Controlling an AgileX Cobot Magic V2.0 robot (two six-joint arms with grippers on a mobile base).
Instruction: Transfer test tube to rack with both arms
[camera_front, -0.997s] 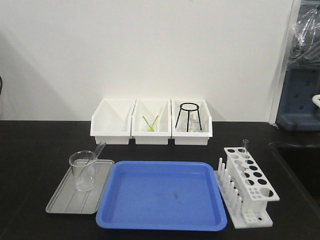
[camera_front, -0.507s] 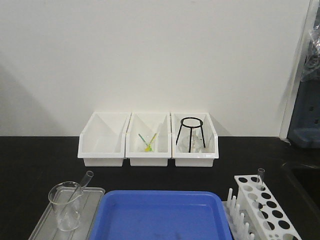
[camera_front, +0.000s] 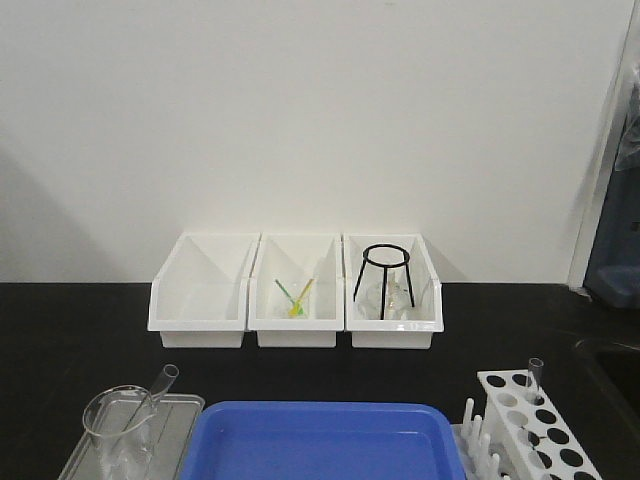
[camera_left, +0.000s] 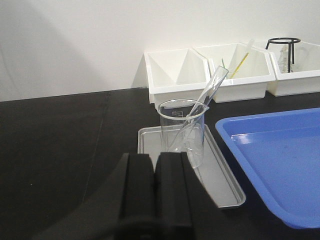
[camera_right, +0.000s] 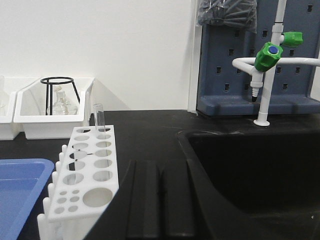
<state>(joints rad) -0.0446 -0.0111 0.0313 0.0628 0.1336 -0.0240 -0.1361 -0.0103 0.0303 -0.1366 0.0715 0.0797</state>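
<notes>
Clear glass is what you are after: the test tube (camera_left: 212, 87) is leaning inside the beaker (camera_left: 182, 132), its round end down in the glass and its open rim poking out over the lip toward the wall. It is not in the rack. The beaker is standing on a grey metal tray (camera_left: 222, 180), which is lying just beside the blue tray (camera_left: 280, 160) on the black tabletop (camera_left: 60, 140).

Your left hand (camera_left: 154, 159) is sitting low in its wrist view, pointing at the beaker from the near side and not touching it. Its two black fingers are pressing together and clasping nothing.

Your right hand (camera_right: 161, 167) is showing the same way in its own view, clenched with nothing between the fingers. The white rack (camera_right: 85, 172) is standing just to the left of it there, and the dark sink (camera_right: 250, 170) with its green-capped tap (camera_right: 267, 55) is lying to the right.

In the front view the rack is sitting right of the blue tray, with its upright pegs on the side facing that tray. A second tube (camera_right: 98, 117) is standing upright in a hole at the rack's far end.

Three white bins (camera_front: 295, 285) are lining up against the wall; the right one is holding a black wire stand (camera_front: 385, 270).
</notes>
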